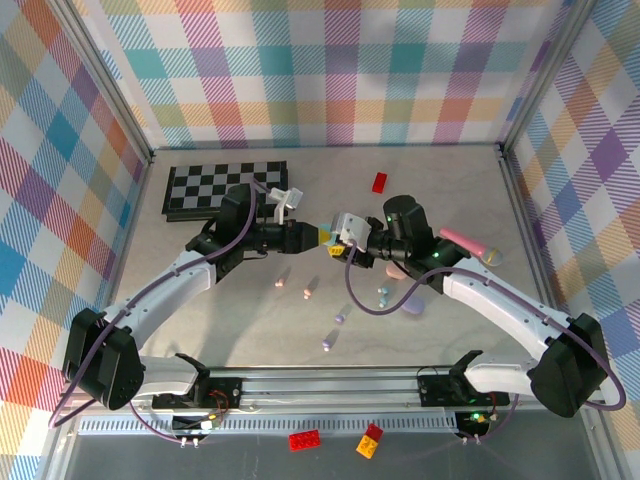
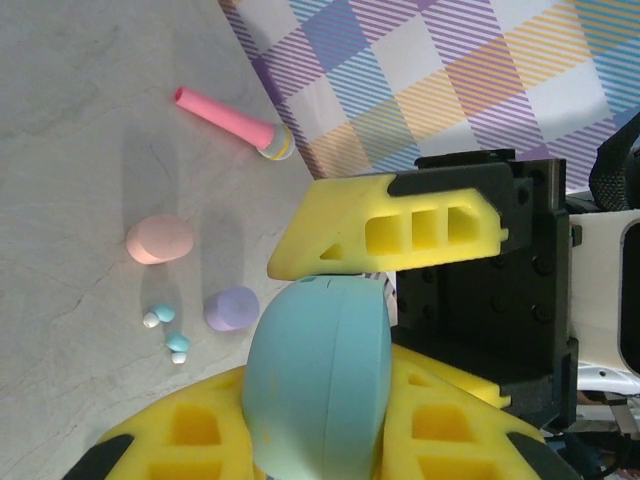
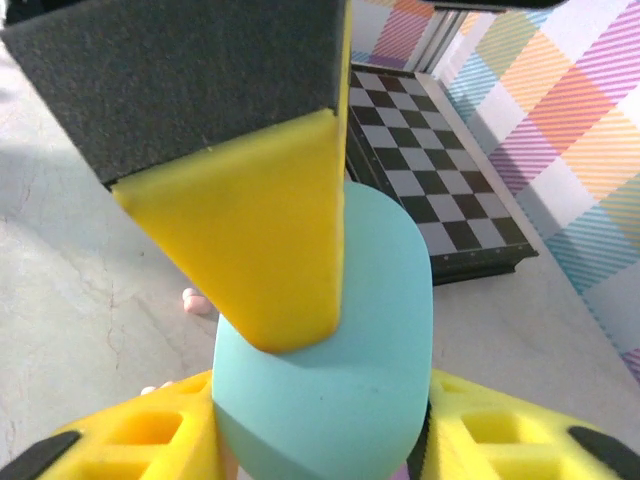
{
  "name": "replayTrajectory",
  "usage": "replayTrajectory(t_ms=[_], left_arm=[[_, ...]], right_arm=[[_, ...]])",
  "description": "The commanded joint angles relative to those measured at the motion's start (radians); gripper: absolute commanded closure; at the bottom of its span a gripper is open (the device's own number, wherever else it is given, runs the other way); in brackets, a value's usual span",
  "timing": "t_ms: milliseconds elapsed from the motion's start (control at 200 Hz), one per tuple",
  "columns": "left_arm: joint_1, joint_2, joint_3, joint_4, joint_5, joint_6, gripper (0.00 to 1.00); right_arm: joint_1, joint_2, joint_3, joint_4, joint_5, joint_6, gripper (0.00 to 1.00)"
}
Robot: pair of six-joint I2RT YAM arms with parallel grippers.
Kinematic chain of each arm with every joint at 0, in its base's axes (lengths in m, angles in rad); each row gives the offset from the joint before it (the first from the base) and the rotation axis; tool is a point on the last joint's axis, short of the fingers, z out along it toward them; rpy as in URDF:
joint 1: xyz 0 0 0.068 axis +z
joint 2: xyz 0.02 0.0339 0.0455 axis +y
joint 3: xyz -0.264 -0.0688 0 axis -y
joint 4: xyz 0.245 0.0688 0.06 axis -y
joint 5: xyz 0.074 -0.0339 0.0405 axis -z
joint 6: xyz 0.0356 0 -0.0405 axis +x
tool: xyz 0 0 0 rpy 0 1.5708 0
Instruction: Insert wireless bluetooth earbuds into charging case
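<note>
Nearest the arm bases, the loose earbuds (image 1: 327, 343) lie scattered on the table (image 1: 230, 320) in pastel pink, purple and blue, none yet stowed. A pink case (image 2: 160, 240) and a purple case (image 2: 232, 308) rest near two of the blue ones.

Farther out, above mid-table, the light blue charging case (image 2: 315, 380) is held clear of the surface, pinched between the jaws of the left gripper (image 1: 322, 236). The jaws of the right gripper (image 3: 320, 445) are seen on either side of the same case and appear pressed against it from the opposite end.

The case looks shut, so the step in hand is judged to be opening the lid or a regrasp. The left hold should be kept firm and unmoved. The right jaws are best set on the lid half alone, and the pull should be turned about the hinge rather than drawn straight away. The rounded, glossy shell is likely to slip if it is squeezed off-centre.
</note>
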Motion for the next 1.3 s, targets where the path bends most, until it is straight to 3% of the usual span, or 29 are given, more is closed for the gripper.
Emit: replayTrajectory(t_ms=[0, 95, 160, 300, 430, 620, 725, 910, 1050, 1130, 1295], left_arm=[[-0.009, -0.016, 0.029, -0.004, 0.018, 0.002, 1.0], [-0.009, -0.015, 0.029, -0.002, 0.019, 0.005, 1.0], [-0.009, -0.017, 0.025, 0.004, 0.022, 0.014, 0.92], [-0.011, -0.063, -0.004, 0.041, -0.015, 0.074, 0.44], [-0.012, -0.124, -0.039, 0.086, -0.068, 0.151, 0.0], [-0.014, -0.164, -0.134, 0.299, -0.128, 0.256, 0.0], [-0.014, -0.133, -0.166, 0.376, -0.131, 0.378, 0.0], [-0.014, -0.073, -0.26, 0.569, -0.058, 0.557, 0.0], [-0.017, -0.079, -0.233, 0.426, 0.086, 0.743, 0.0], [-0.033, -0.096, -0.214, 0.287, 0.102, 0.871, 0.0], [-0.075, -0.07, -0.195, 0.271, 0.092, 0.88, 0.0]], right_arm=[[-0.003, -0.016, 0.011, 0.013, -0.019, 0.003, 0.6], [-0.002, -0.011, 0.012, 0.017, -0.022, 0.008, 0.6], [-0.002, -0.009, 0.012, 0.02, -0.023, 0.012, 0.6], [-0.009, -0.006, 0.014, 0.004, -0.027, 0.018, 0.62], [-0.046, -0.004, 0.025, -0.04, -0.121, 0.05, 0.62], [-0.085, 0.009, 0.062, -0.164, -0.231, 0.071, 0.63], [-0.114, 0.012, 0.095, -0.248, -0.284, 0.106, 0.65], [-0.154, -0.004, 0.15, -0.401, -0.353, 0.132, 0.68], [-0.166, -0.014, 0.186, -0.505, -0.384, 0.109, 0.68], [-0.17, -0.016, 0.199, -0.532, -0.402, 0.106, 0.68], [-0.171, -0.001, 0.228, -0.585, -0.473, 0.089, 0.68]])
